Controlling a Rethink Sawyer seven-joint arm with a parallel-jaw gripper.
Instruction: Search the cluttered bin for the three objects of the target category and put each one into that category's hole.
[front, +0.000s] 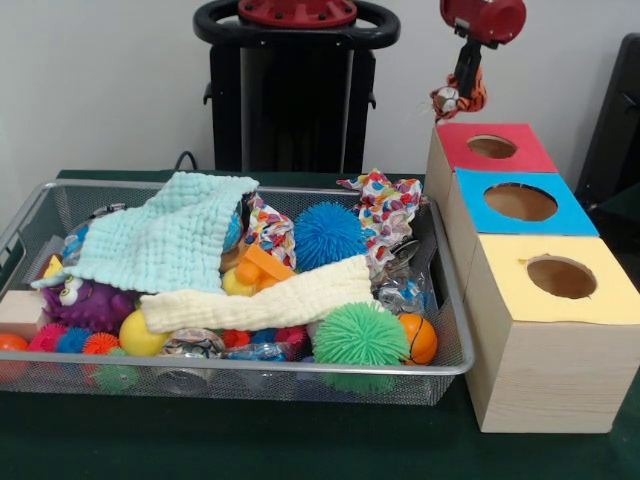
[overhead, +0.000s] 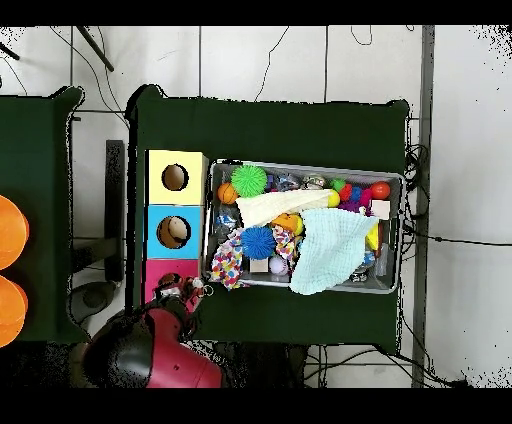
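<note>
My gripper (front: 462, 88) hangs at the top right of the front view, shut on the tiger-striped soft toy (front: 455, 100), orange with black stripes and a white muzzle. It holds the toy in the air behind and above the red-topped box (front: 520, 158), a little left of its round hole (front: 492, 147). In the overhead view the arm, gripper (overhead: 180, 291) and toy (overhead: 170, 293) cover most of the red top (overhead: 157, 270) and hide the hole. The wire mesh bin (front: 250, 368) lies to the left, full of clutter; it also shows in the overhead view (overhead: 300, 166). No plain tan-orange toy shows.
The blue-topped box (front: 575, 212) and yellow-topped box (front: 540, 300) stand in a row in front of the red one. The bin holds a mint cloth (front: 165, 240), a cream cloth (front: 260, 300), blue (front: 328, 235) and green (front: 358, 335) puff balls, and a basketball-patterned ball (front: 420, 338).
</note>
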